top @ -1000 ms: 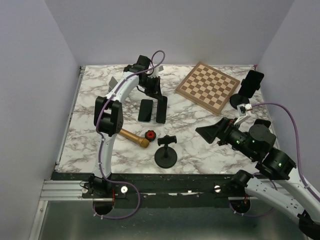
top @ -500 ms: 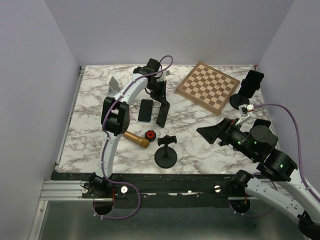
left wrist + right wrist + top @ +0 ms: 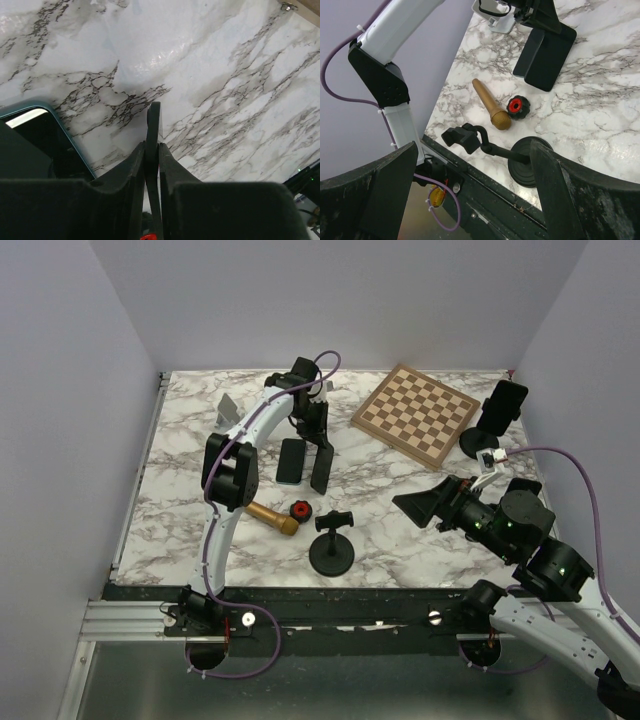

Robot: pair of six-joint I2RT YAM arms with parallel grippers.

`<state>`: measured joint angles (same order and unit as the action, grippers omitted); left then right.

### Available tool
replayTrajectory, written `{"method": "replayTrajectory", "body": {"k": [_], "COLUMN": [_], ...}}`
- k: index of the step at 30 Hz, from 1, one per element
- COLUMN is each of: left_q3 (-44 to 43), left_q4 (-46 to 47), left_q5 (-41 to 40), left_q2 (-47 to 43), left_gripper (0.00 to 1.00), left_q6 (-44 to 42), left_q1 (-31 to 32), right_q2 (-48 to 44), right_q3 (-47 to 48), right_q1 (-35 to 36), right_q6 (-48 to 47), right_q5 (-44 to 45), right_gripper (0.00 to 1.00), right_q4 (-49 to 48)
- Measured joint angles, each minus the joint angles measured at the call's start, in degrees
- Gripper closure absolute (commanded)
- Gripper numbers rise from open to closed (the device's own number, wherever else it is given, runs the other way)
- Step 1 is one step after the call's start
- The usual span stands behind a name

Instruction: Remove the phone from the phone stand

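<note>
My left gripper (image 3: pixel 314 425) is shut on a thin black phone (image 3: pixel 322 462) and holds it edge-on. The phone's lower end reaches down close to the table. In the left wrist view the fingers (image 3: pixel 137 162) pinch the phone's edge (image 3: pixel 153 125). A second, teal-edged phone (image 3: pixel 291 460) lies flat beside it and shows in the left wrist view (image 3: pixel 45 135). A black phone stand (image 3: pixel 333 540) with an empty clamp stands near the front. Another stand (image 3: pixel 478 435) at the back right holds a dark phone (image 3: pixel 506 400). My right gripper (image 3: pixel 415 505) is open and empty, right of the empty stand (image 3: pixel 480 142).
A chessboard (image 3: pixel 415 415) lies at the back right. A gold microphone and a red-and-black knob (image 3: pixel 300 510) lie left of the empty stand. A small grey piece (image 3: pixel 228 408) sits at the back left. The table's front edge (image 3: pixel 485 192) shows in the right wrist view.
My left wrist has shifted a little to the right at the back, tilting the black phone it holds. The phone's lower end stays in place. The right arm has not moved.
</note>
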<state>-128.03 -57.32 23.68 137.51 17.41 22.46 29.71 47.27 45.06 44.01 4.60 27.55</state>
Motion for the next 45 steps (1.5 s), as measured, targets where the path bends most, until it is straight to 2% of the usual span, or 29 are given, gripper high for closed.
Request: {"method": "replayTrajectory", "body": {"k": [7, 15, 21, 25, 30, 37, 41, 45], "left_q3": [0.02, 0.02, 1.38, 6.69, 15.04, 24.33, 29.05, 39.06], "left_q4": [0.44, 0.52, 1.31, 3.02, 6.78, 15.85, 20.55, 26.36], "left_q5": [-1.33, -1.6, -1.57, -1.33, -0.31, 0.79, -1.6, -4.57], "left_q2": [0.28, 0.28, -0.42, -4.83, -18.18, -44.26, -55.93, -65.59], "left_gripper": [0.6, 0.56, 0.47, 0.42, 0.36, 0.24, 0.19, 0.17], "left_q6": [0.63, 1.05, 1.09, 1.51, 2.58, 3.13, 2.91, 2.4], "left_q1": [-0.63, -0.92, -0.9, -0.85, -0.85, -0.85, -0.85, -0.85], "right_q2": [0.07, 0.46, 1.16, 4.2, 9.05, 14.27, 16.02, 17.94], "right_q3": [0.0, 0.0, 0.0, 0.0, 0.02, 0.24, 0.57, 0.59], "right_q1": [0.0, 0.0, 0.0, 0.0, 0.0, 0.0, 0.0, 0.0], "right_q6": [0.0, 0.0, -0.04, -0.09, -0.13, -1.16, -1.18, -0.28], "right_q5": [0.0, 0.0, 0.02, 0.0, -0.02, 0.98, 3.26, 5.49], "right_gripper": [0.0, 0.0, 0.0, 0.0, 0.0, 0.0, 0.0, 0.0], "right_q4": [0.0, 0.0, 0.04, 0.26, 0.57, 2.38, 2.36, 2.05]}}
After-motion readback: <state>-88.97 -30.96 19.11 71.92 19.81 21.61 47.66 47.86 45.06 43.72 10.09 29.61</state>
